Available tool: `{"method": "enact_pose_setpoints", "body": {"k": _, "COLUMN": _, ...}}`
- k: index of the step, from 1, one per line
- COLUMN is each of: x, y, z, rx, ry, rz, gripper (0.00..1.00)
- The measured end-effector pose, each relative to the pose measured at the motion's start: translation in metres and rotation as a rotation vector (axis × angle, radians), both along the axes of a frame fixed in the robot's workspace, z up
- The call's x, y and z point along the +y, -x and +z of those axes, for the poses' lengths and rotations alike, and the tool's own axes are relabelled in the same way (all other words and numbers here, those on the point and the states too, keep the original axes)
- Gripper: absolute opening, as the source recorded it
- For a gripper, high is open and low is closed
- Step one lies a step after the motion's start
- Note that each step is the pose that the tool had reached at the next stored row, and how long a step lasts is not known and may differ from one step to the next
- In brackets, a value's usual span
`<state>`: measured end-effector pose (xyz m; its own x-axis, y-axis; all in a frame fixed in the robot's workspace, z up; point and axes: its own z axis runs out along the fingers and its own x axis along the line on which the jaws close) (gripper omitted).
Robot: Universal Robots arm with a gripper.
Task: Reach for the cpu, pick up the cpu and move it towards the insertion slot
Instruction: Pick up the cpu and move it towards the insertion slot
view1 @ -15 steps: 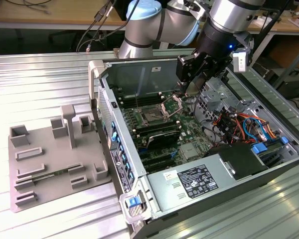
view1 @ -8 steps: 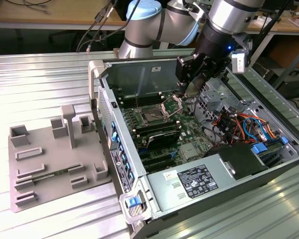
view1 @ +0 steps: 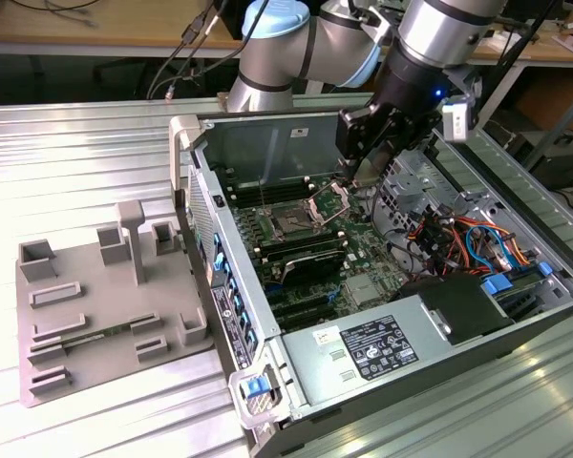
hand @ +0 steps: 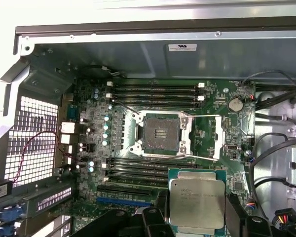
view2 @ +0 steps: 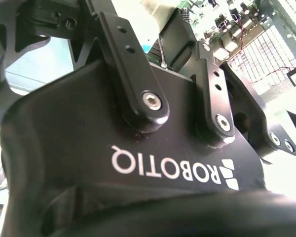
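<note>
At the exterior view's left: a grey tray [view1: 105, 315] on the ribbed metal table [view1: 67, 153], well apart from the work. Next, the open computer case [view1: 186, 143], lying on its side, green board facing up. Near the middle of that board, the insertion slot [view1: 291, 224], with its shiny frame swung open and the dark square socket bare. Just to the right of the slot and above it, the gripper [view1: 355, 167], hanging on the arm over the board. Furthest right, a tangle of coloured cables [view1: 468, 239] inside the case.

In the first wrist view, again from the left: the slot [hand: 160, 133] between the rows of long black memory slots [hand: 153, 91], then the cpu [hand: 196, 200], pale metal top up, lifted clear of the board and near the slot but not yet over it. Pinched by its opposite edges between the dark fingers [hand: 235, 212], so pressed together on the chip.

Judged by looks: light, thin and stiff, with no give under pressure. Smooth metal top, likely slick, so poor for gripping from above. Underside contacts and the socket's pins likely fragile. Best taken at two opposite edges of the green rim, level and with modest force, as here.
</note>
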<state>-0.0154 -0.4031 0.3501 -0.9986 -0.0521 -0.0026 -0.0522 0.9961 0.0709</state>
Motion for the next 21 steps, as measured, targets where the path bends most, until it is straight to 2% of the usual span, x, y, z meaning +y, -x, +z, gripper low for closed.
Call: {"method": "enact_pose_setpoints", "body": {"k": 21, "x": 0.0002, "y": 0.0, "z": -0.009, "rx": 0.0, "ry": -0.0001, "rz": 0.0, "gripper": 0.54}}
